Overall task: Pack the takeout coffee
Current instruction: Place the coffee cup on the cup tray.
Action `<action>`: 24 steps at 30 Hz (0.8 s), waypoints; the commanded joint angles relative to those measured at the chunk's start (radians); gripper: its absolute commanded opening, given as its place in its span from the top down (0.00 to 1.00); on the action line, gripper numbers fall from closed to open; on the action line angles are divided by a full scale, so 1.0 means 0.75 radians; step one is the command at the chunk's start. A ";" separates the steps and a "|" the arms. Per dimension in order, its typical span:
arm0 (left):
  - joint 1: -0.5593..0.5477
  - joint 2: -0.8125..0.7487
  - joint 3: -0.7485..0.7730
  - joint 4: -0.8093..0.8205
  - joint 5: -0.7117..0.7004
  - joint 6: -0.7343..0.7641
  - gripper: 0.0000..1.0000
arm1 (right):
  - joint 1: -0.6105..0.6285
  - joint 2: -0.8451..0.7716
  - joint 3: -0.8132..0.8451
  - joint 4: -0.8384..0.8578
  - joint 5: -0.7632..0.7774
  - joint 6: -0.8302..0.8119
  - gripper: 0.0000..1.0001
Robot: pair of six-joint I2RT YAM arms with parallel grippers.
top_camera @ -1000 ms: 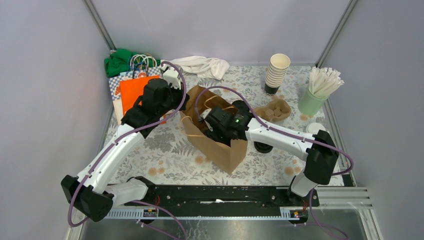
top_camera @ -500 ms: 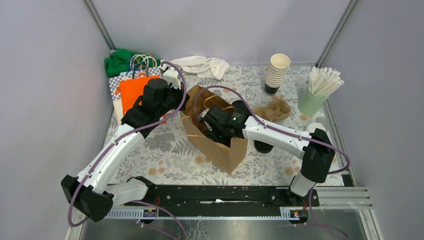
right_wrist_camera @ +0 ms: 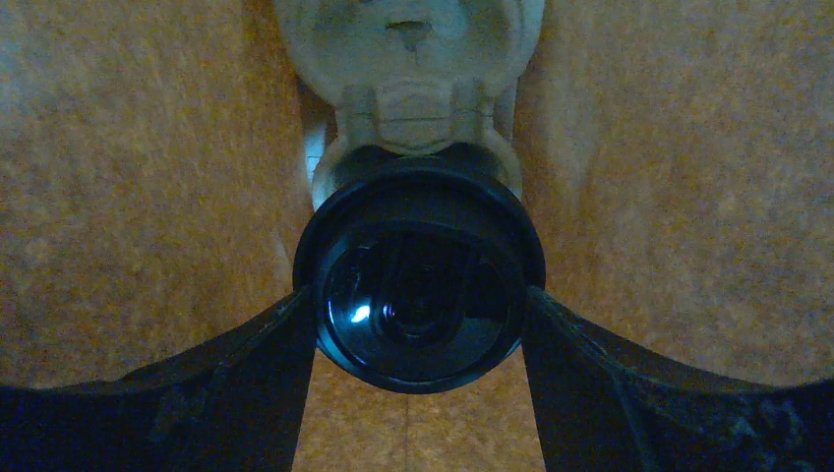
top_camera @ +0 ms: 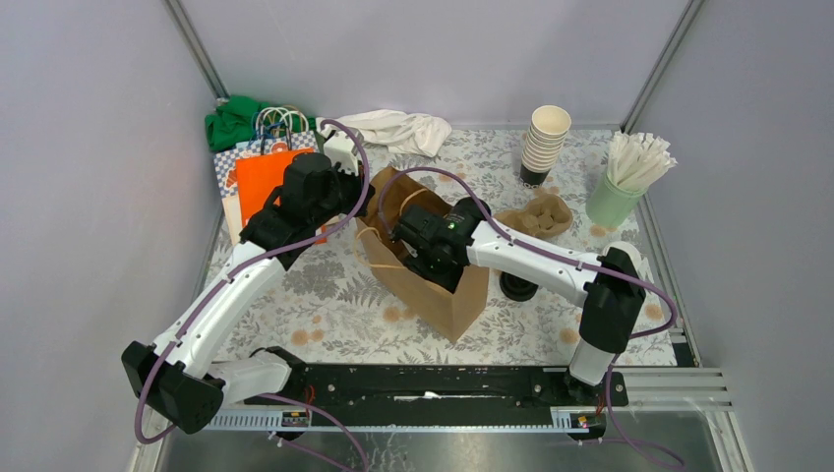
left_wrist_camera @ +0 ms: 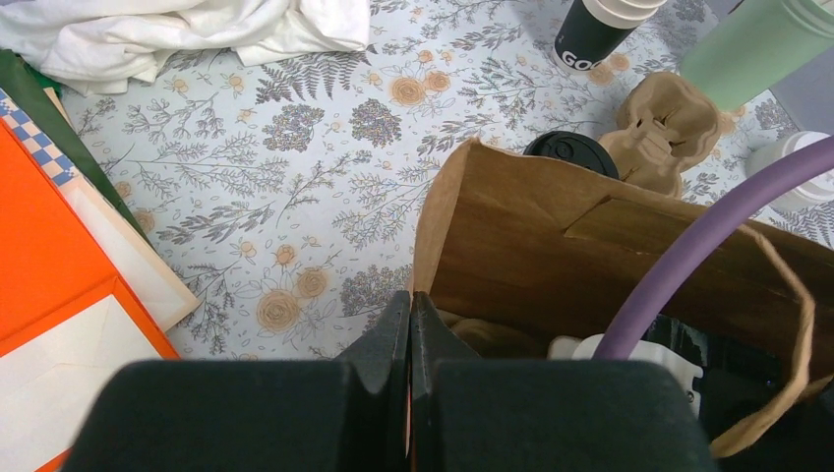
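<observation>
The left tool (left_wrist_camera: 410, 307) is pressed together on the left rim of the bag (top_camera: 447, 295), which stands open in the middle of the worktop (top_camera: 334, 305). That pinch looks meant to hold the mouth wide and stop the paper sliding or folding while the other arm works inside.

The right tool (right_wrist_camera: 418, 324) reaches down into the bag, spread wide with its fingers (right_wrist_camera: 275, 354) against both sides of a cup (right_wrist_camera: 418, 285). The black lid faces the wrist camera, so the cup is probably upright and gripped near its top, a hold that suits lowering it straight down without tipping. Brown paper walls surround it on all sides. A pale moulded shape lies just beyond the cup; I cannot tell what it is. Whether the cup touches the bag's bottom is hidden.

Outside, a second cup (top_camera: 516, 288), lid on, stands just beside the bag toward the right edge, next to be packed by my reckoning. A pulp tray (top_camera: 539, 214) lies empty behind it, toward the far edge.
</observation>
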 commanded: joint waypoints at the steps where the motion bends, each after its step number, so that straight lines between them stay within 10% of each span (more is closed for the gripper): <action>1: 0.009 0.001 0.057 0.033 0.003 0.024 1.00 | 0.010 -0.019 0.072 -0.105 0.062 0.001 0.70; 24: 0.009 0.024 0.065 0.046 0.015 0.014 1.00 | 0.009 -0.038 0.166 -0.101 0.051 -0.015 0.26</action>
